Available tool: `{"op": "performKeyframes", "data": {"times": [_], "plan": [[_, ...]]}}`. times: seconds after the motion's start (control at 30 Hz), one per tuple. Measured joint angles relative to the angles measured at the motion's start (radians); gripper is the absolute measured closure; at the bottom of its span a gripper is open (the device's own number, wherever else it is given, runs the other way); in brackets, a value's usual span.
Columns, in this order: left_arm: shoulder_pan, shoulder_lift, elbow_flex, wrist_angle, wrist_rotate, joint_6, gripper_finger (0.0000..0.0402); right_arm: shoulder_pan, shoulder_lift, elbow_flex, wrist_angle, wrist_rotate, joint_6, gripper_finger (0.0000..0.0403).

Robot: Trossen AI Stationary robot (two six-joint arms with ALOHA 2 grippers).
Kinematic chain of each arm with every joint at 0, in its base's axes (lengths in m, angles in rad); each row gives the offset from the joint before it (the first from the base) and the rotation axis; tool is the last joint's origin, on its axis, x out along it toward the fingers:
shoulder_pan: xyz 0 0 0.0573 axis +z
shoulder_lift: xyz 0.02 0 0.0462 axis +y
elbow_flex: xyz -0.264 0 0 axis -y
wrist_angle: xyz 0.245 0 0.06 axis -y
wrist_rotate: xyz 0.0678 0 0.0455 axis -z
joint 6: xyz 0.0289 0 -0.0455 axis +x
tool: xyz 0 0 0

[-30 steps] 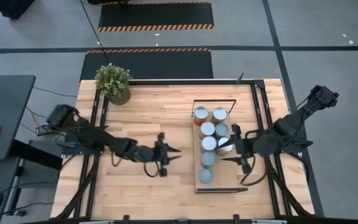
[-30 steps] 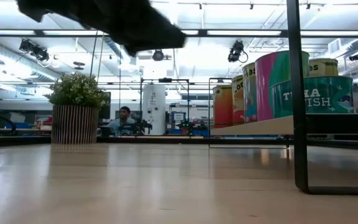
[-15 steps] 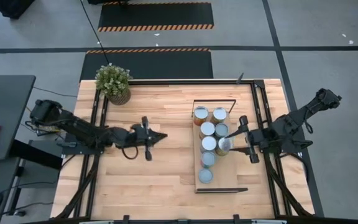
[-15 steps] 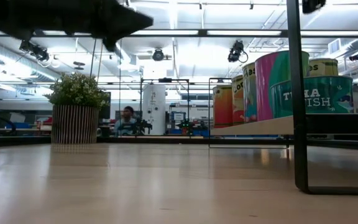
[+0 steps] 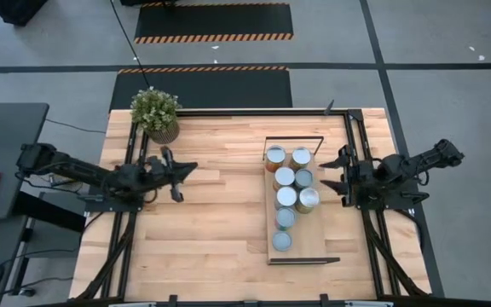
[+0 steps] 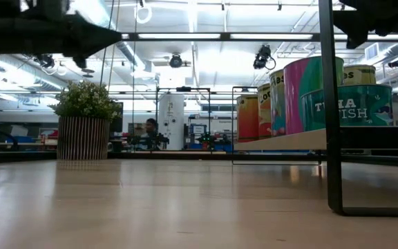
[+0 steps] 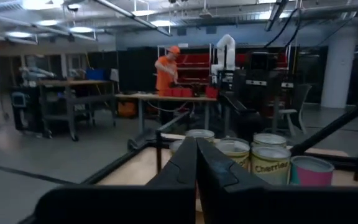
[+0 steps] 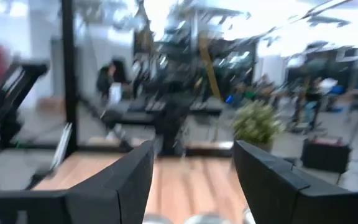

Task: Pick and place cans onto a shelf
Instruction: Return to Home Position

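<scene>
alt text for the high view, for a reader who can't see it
From above: cans stand clustered on a narrow wooden shelf right of the table's middle. The left gripper, shut, hangs over the table's left side; the right gripper, open, is just right of the shelf. A potted plant sits at the far left corner.

The left pincer (image 5: 187,168) has drawn back from mid-counter (image 5: 220,247) to the left edge, near the plant (image 5: 156,112), and its arm now stretches out past the counter's side. The right pincer (image 5: 341,172) has pulled away from the cans (image 5: 290,192) and off the shelf (image 5: 309,247) (it hung right beside them a second ago), out to the counter's right rail. In the low view, the background person (image 6: 150,128) has shifted slightly right
</scene>
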Motion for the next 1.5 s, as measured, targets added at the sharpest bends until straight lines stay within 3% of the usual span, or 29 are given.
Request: {"op": "performKeyframes", "data": {"times": [0.1,0.43,0.77,0.97,1.1,1.3,1.5], "plan": [[-0.001,-0.104,-0.047,-0.033,-0.013,0.036,0.0399,-0.020,-0.048,-0.052,0.085,0.035,-0.031,0.0173],[-0.001,-0.442,-0.069,-0.371,-0.018,0.032,0.0400,-0.037,-0.187,-0.115,0.049,0.063,-0.042,0.0173],[-0.029,-0.805,-0.070,-0.681,0.047,-0.004,0.0401,-0.037,-0.188,-0.174,0.042,0.098,0.045,0.0173],[-0.072,-0.804,-0.069,-0.708,0.091,-0.009,0.0401,-0.037,-0.186,-0.174,0.036,0.094,0.051,0.0173],[-0.093,-0.796,-0.069,-0.685,0.146,-0.019,0.0399,-0.037,-0.183,-0.174,0.099,0.104,0.146,0.0173],[-0.104,-0.796,-0.069,-0.690,0.183,-0.288,0.0372,-0.037,-0.183,-0.174,0.125,0.098,0.193,0.0173],[-0.103,-0.796,-0.069,-0.690,0.181,-0.341,0.0363,-0.037,-0.183,-0.174,0.124,0.098,0.193,0.0173]]}}
